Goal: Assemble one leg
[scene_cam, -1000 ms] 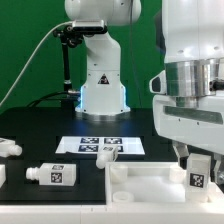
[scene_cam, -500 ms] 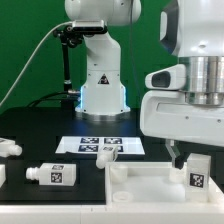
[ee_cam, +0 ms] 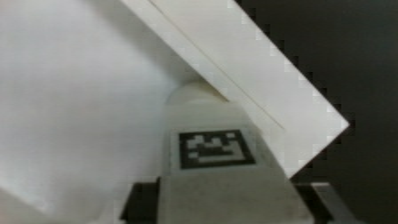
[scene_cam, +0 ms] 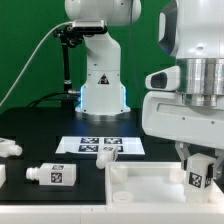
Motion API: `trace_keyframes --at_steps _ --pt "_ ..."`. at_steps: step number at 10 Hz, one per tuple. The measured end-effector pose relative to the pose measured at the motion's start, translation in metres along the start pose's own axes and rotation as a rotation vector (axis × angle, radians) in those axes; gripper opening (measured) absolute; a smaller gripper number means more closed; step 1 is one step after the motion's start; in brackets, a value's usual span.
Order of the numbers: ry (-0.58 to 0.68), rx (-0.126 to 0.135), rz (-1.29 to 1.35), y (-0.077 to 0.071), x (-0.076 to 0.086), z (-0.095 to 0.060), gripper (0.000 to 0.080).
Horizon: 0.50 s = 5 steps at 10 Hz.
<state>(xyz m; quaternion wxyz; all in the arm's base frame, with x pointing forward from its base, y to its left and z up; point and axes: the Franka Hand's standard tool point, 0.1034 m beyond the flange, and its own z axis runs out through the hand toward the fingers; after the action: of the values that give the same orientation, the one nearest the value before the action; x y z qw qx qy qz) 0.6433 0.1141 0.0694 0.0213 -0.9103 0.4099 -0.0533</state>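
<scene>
My gripper (scene_cam: 199, 160) is at the exterior view's right, shut on a white leg (scene_cam: 200, 172) with a black-and-white tag. It holds the leg upright at the near right corner of the large white tray-shaped part (scene_cam: 140, 178). In the wrist view the held leg (ee_cam: 217, 150) fills the space between the two dark fingers (ee_cam: 150, 200), its narrow end pointing at the tray's corner by the raised rim (ee_cam: 231, 60). Whether the leg touches the tray I cannot tell. Another leg (scene_cam: 53, 174) lies on its side on the black table at the left.
The marker board (scene_cam: 100, 145) lies flat on the table in the middle, behind the tray. A further white part (scene_cam: 9, 148) lies at the far left edge. The arm's white base (scene_cam: 103, 85) stands at the back with cables and a dark stand beside it.
The arm's gripper has closed partway at the right side of the exterior view. The held leg stays by the tray's right corner. The other parts have not moved.
</scene>
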Motion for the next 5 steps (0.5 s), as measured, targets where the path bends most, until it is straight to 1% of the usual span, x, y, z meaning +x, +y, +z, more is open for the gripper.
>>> trace_keyframes --at_steps 1,3,5 --pt "0.000 0.000 0.040 0.0002 0.0001 0.0000 0.0285" --pt "0.001 -0.001 0.203 0.0009 0.0009 0.0002 0.0285" --pt "-0.032 -0.026 0.503 0.0018 0.0009 0.0004 0.0285"
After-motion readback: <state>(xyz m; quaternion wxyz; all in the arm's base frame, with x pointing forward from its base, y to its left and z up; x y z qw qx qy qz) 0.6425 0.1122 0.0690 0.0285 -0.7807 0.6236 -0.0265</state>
